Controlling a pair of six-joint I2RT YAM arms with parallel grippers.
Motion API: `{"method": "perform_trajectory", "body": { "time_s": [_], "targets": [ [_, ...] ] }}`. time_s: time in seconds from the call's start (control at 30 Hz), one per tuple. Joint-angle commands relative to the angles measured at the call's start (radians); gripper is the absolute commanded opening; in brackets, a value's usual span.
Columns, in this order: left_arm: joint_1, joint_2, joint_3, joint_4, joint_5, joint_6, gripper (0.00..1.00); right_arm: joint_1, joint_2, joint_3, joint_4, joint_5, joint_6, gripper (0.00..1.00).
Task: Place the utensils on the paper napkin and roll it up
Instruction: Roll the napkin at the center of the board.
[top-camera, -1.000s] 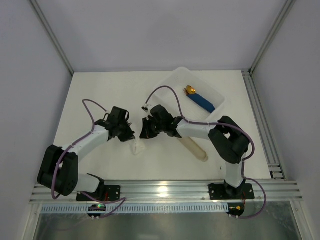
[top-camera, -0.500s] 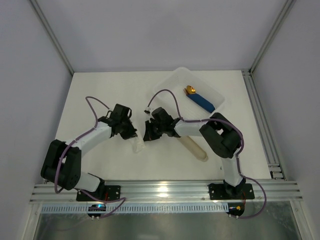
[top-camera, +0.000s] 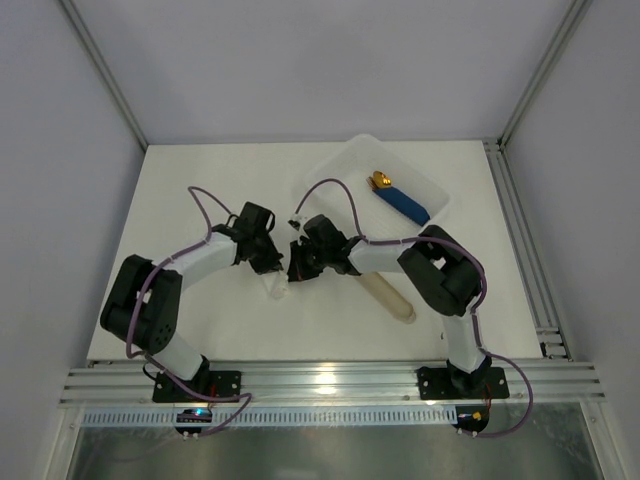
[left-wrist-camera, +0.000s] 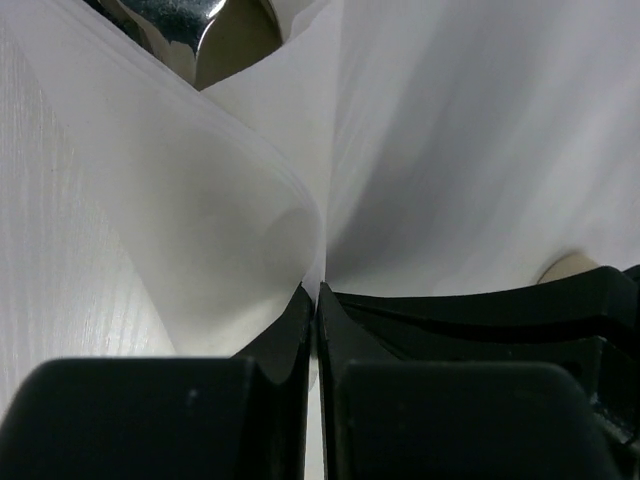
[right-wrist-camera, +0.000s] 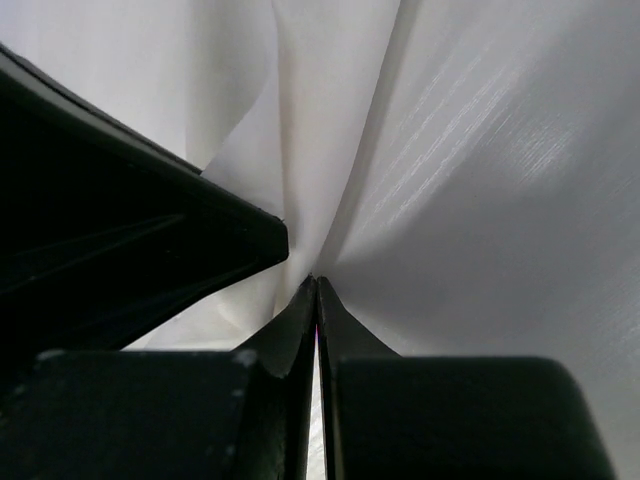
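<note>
I see the left gripper (left-wrist-camera: 316, 300) and right gripper (right-wrist-camera: 316, 290) each clenched on a fold of the napkin (left-wrist-camera: 450, 150), mid-bench (top-camera: 200, 190). Utensils (left-wrist-camera: 175, 25) glint inside the open end. My worry: opposing pulls tear the thin paper, or a tilt slides the utensils out.

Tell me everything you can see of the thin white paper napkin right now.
The thin white paper napkin looks soft and layered, and it is gathered into curved folds rather than lying flat. Both grippers are shut and pinch it: the left gripper and the right gripper, close beside each other. Shiny silver metal utensils show past the edge of one fold.
</note>
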Motion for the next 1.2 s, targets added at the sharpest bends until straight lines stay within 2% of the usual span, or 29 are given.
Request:
{"method": "perform_trajectory", "body": {
  "time_s": [0.0,0.13,0.27,0.37,0.47,0.63,0.67,0.87,1.07,1.17],
  "targets": [
    [-0.003,0.029,0.041,0.076,0.023,-0.005,0.0,0.005,-0.034,-0.024,0.046,0.002,0.0,0.04],
    [-0.003,0.051,0.042,0.083,0.025,-0.005,0.0,0.006,-0.087,-0.076,0.046,0.059,-0.014,0.04],
    [-0.003,0.058,0.04,0.09,0.032,0.001,0.0,0.011,-0.173,-0.139,0.043,0.105,-0.023,0.16],
    [-0.003,0.058,0.037,0.088,0.034,0.006,0.0,0.026,-0.233,-0.179,0.039,0.128,-0.041,0.21],
    [-0.003,0.061,0.037,0.088,0.038,0.012,0.0,0.058,-0.267,-0.185,0.024,0.113,-0.061,0.32],
    [-0.003,0.066,0.037,0.09,0.045,0.022,0.0,0.11,-0.29,-0.139,-0.04,0.098,-0.086,0.6],
    [-0.005,0.068,0.037,0.088,0.048,0.022,0.0,0.115,-0.284,-0.121,-0.062,0.096,-0.089,0.62],
    [-0.005,0.075,0.04,0.088,0.057,0.035,0.0,0.127,-0.233,-0.052,-0.131,0.13,-0.1,0.65],
    [-0.003,0.088,0.045,0.085,0.077,0.049,0.0,0.141,-0.175,-0.009,-0.125,0.213,-0.113,0.57],
    [-0.002,0.091,0.046,0.08,0.081,0.058,0.0,0.149,-0.166,-0.025,-0.068,0.249,-0.109,0.55]
  ]
}}
